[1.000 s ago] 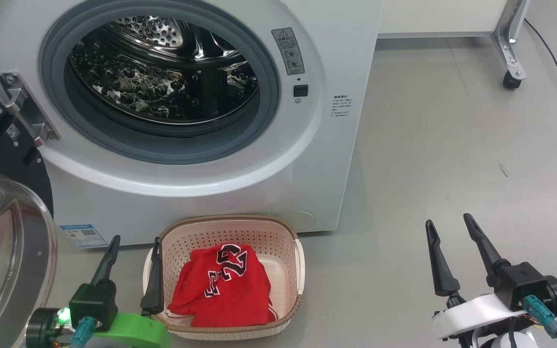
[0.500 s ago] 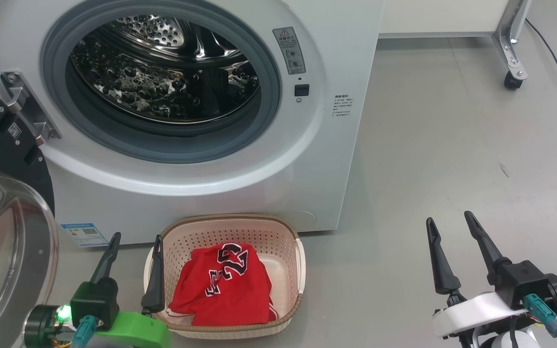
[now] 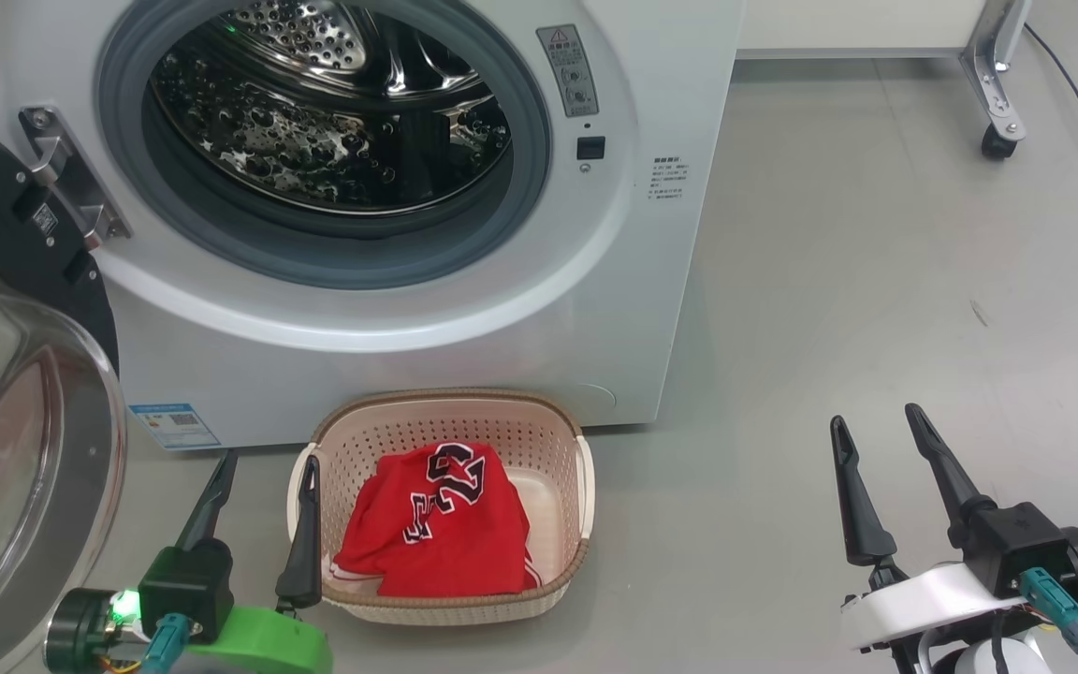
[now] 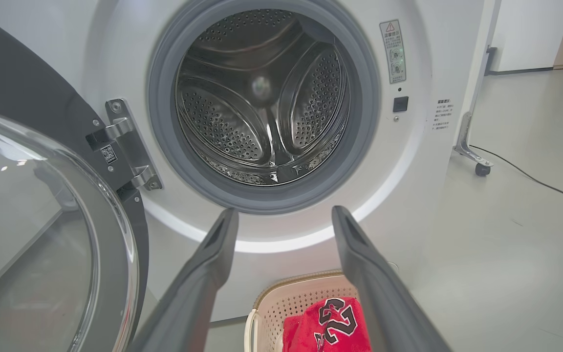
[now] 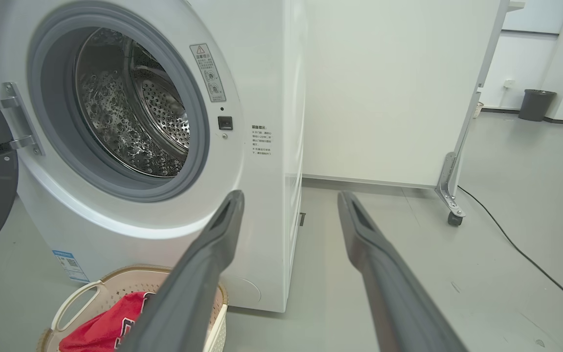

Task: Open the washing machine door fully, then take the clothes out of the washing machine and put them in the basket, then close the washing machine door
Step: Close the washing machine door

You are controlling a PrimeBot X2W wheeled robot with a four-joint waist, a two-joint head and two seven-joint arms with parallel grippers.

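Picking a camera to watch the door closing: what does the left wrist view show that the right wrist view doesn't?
Left wrist view adds the clear glass bowl of the washing machine door and the drum seen straight on. Right wrist view adds the side panel of the washing machine and a dark bin far off. Both show the door's black rim and hinge, the empty drum, the clothes in the basket, a caster and a cable.

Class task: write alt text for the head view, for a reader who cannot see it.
Red clothes lie in the basket before the washing machine, whose door hangs open at left. The left gripper and right gripper are held in the air, both open.
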